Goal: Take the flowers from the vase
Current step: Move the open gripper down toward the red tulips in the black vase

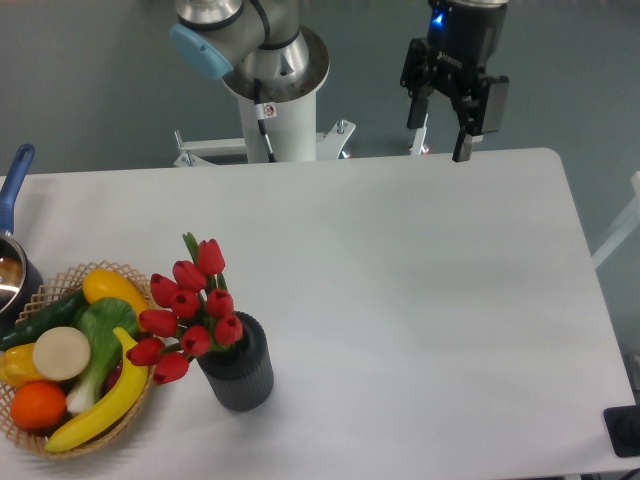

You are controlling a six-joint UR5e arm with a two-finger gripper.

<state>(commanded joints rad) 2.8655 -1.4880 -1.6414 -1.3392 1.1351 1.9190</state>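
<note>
Flowers [188, 318] in vase [240, 367], front-left bench [420, 300]: light, crushable; grip bundled stems. Tool [445, 135] spread, far edge.

Flower stems [213, 300] hidden inside vase [238, 365]. Left of vase, wicker basket [60, 440] cropped by frame's bottom-left; pot [12, 265] beyond it cut at left edge.

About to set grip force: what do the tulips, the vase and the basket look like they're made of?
The flowers: probably artificial, plastic or fabric; the red buds look uniform and slightly glossy. The vase: dark, matte, ribbed side, perhaps plastic or rubber, though ceramic is possible. The basket: woven wicker, tan open lattice rim. The gripper hangs open, far from all three.
</note>
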